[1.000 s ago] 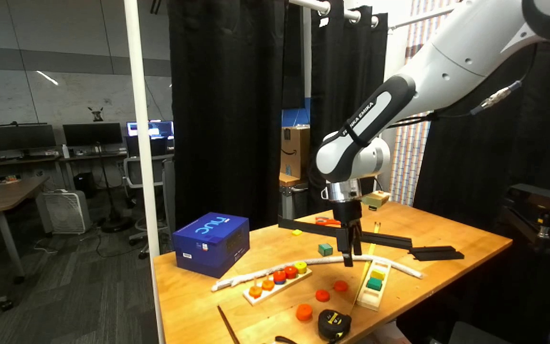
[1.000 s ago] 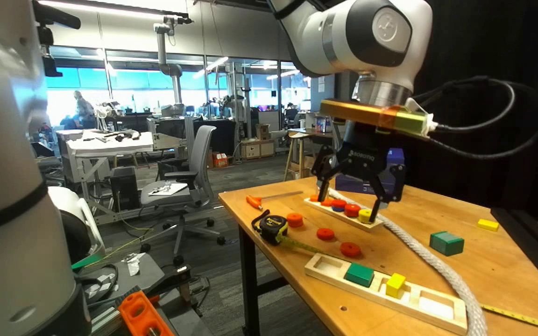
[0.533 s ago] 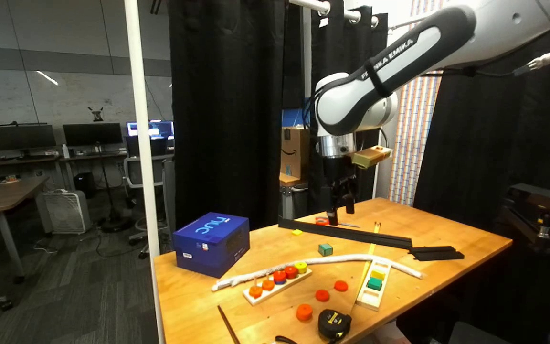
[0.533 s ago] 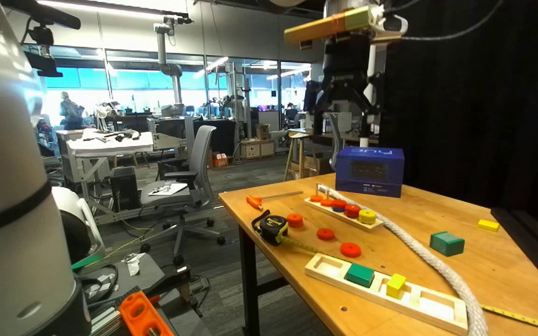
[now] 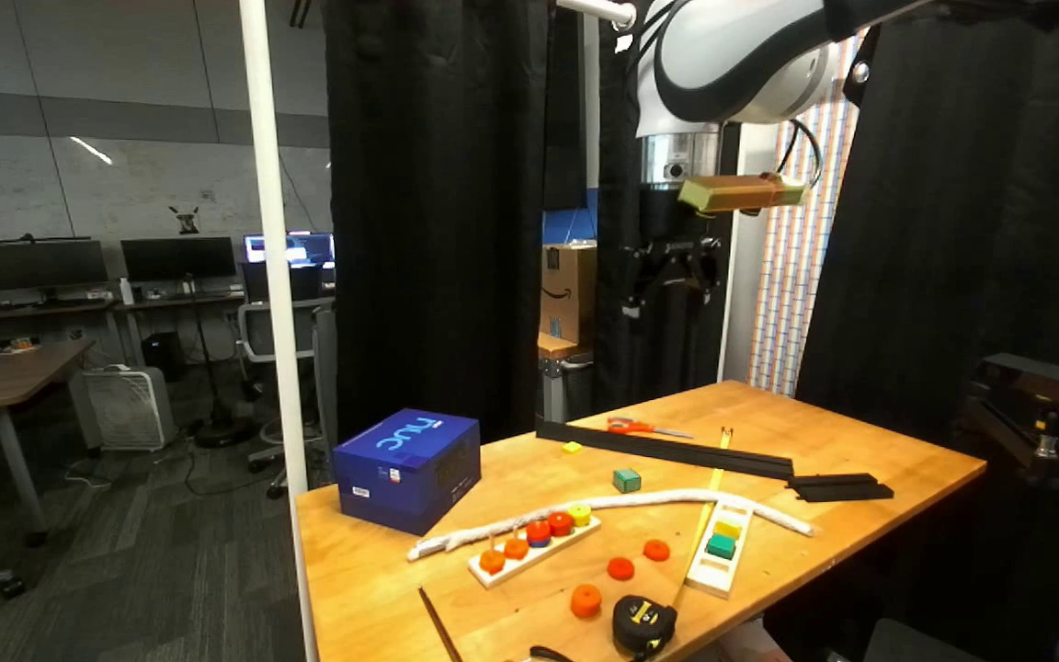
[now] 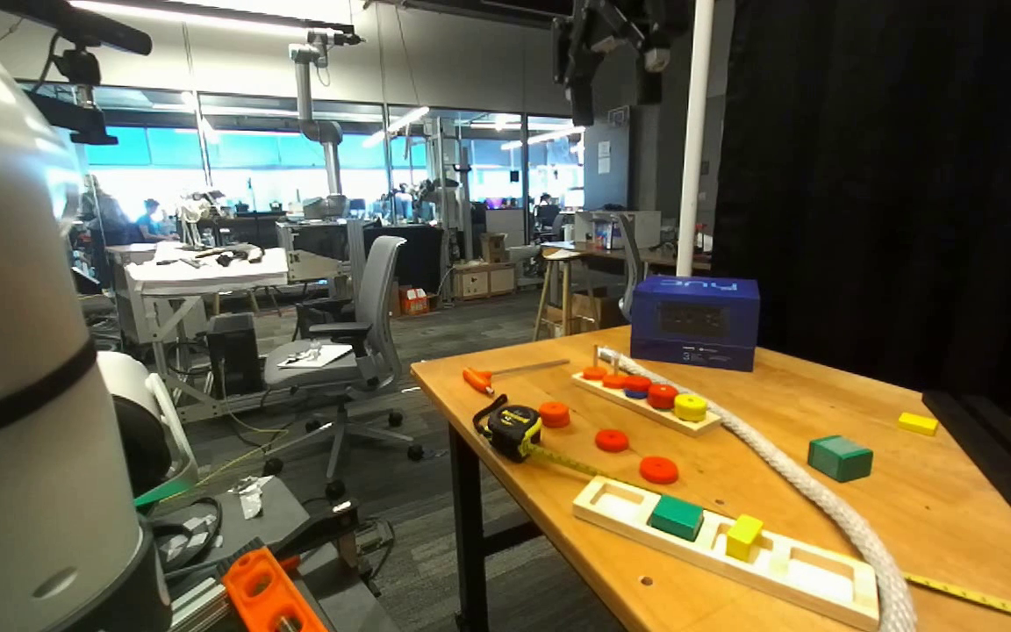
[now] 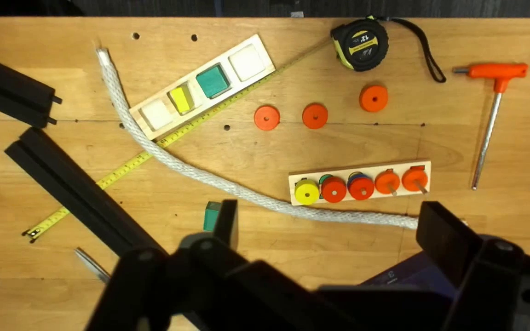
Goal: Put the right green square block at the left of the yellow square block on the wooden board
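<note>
The wooden board [image 7: 246, 62] lies on the table and shows in both exterior views [image 5: 713, 577] [image 6: 620, 500]. In it sits a green square block [image 7: 213, 81], also in both exterior views [image 5: 721, 546] [image 6: 676, 516]. In the adjoining compartment the small yellow square block [image 7: 181, 99] sits askew, left of the green one in the wrist view; it shows in both exterior views [image 5: 727, 529] [image 6: 743, 536]. Another green block [image 7: 210, 217] lies loose on the table [image 5: 626, 480] [image 6: 839, 457]. My gripper [image 7: 331, 218] is open and empty, high above the table [image 5: 670, 303] [image 6: 615, 92].
A white rope [image 7: 228, 186] runs past the board's end, and a tape measure [image 7: 364, 44] has its blade along the board's side. A peg board with coloured rings [image 7: 361, 169], loose red rings [image 7: 314, 116], black rails [image 7: 81, 188] and a blue box [image 5: 406, 469] are on the table.
My gripper has risen from low over the table to high above it and turned somewhat, still open. The blocks and the board have not moved.
</note>
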`<state>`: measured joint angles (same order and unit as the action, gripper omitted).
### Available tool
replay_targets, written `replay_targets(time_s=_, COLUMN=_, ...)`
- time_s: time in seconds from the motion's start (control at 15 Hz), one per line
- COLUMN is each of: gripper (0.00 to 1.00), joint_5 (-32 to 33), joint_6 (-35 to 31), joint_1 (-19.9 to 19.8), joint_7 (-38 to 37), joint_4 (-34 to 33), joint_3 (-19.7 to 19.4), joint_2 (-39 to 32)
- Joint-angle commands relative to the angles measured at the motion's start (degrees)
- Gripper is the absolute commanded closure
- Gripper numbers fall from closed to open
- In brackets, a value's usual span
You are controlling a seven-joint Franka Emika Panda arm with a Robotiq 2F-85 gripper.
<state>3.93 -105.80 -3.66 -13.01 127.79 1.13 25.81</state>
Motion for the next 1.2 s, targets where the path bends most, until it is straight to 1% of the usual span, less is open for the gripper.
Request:
replay_targets(time_s=0.0, gripper=0.0, joint_5=1.2, joint_6=2.7, joint_1=-1.7, joint_7=-6.7, joint_4=1.2, joint_3=1.2, joint_2=5.9)
replay_targets(time_s=0.07, gripper=0.0, joint_5=1.2, joint_6=3.5, joint_1=-1.9, joint_7=-7.2, joint_4=1.8, joint_3=1.2, joint_2=7.1)
replay_targets(time_s=0.33, gripper=0.0, joint_5=0.3, joint_6=9.9, joint_1=-1.3, joint_7=-2.5, joint_4=4.8, joint_3=-0.4, joint_2=10.9)
replay_targets(time_s=0.53, gripper=0.0, joint_5=-0.5, joint_6=12.7, joint_1=-0.8, joint_7=0.5, joint_4=7.4, joint_3=-1.3, joint_2=12.8)
replay_targets(time_s=0.73, gripper=0.0, joint_5=-0.2, joint_6=13.3, joint_1=0.3, joint_7=6.7, joint_4=9.3, joint_3=-2.4, joint_2=14.2)
replay_targets(time_s=0.93, gripper=0.0, joint_5=0.8, joint_6=11.9, joint_1=0.7, joint_7=11.6, joint_4=11.1, joint_3=-2.8, joint_2=15.1)
replay_targets(time_s=1.0, gripper=0.0, joint_5=1.0, joint_6=11.3, joint_1=0.6, joint_7=12.3, joint_4=11.6, joint_3=-2.8, joint_2=15.5)
replay_targets(time_s=1.07, gripper=0.0, joint_5=0.3, joint_6=12.6, joint_1=-0.1, joint_7=10.0, joint_4=10.0, joint_3=-2.3, joint_2=13.0)
replay_targets(time_s=1.13, gripper=0.0, joint_5=0.3, joint_6=12.6, joint_1=-0.1, joint_7=10.2, joint_4=10.2, joint_3=-2.3, joint_2=13.1)
